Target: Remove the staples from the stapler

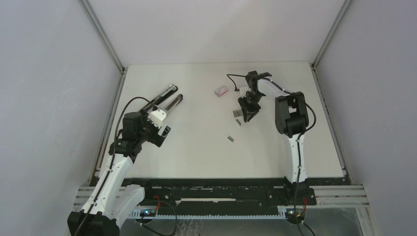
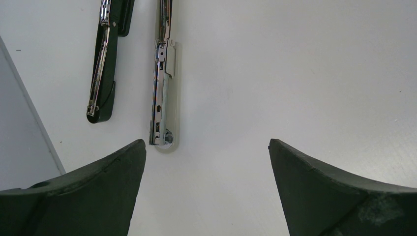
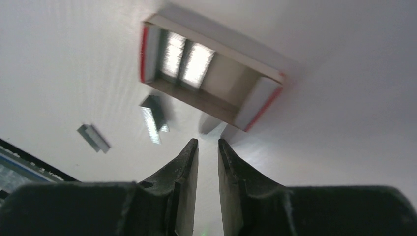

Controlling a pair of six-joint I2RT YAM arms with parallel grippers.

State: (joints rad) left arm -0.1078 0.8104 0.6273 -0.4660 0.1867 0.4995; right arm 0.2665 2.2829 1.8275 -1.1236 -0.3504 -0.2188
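Observation:
Two staplers lie at the far left, a black one (image 2: 105, 64) beside a silver and pale grey one. My left gripper (image 1: 158, 119) sits just short of their near ends, open wide with bare table between its fingertips (image 2: 206, 147). One short silver strip of staples (image 1: 237, 121) lies by my right gripper (image 1: 246, 114), blurred in the right wrist view (image 3: 152, 118). A second strip (image 1: 230, 138) lies nearer the staplers (image 3: 93, 137). The right gripper (image 3: 208, 142) shows a narrow gap with nothing in it.
A small open cardboard tray with red edges (image 3: 211, 73) holds silver strips just ahead of the right fingers. A flat red-and-white box (image 1: 221, 91) lies farther back. A black cable (image 1: 235, 78) loops off the right wrist. Walls close in both sides.

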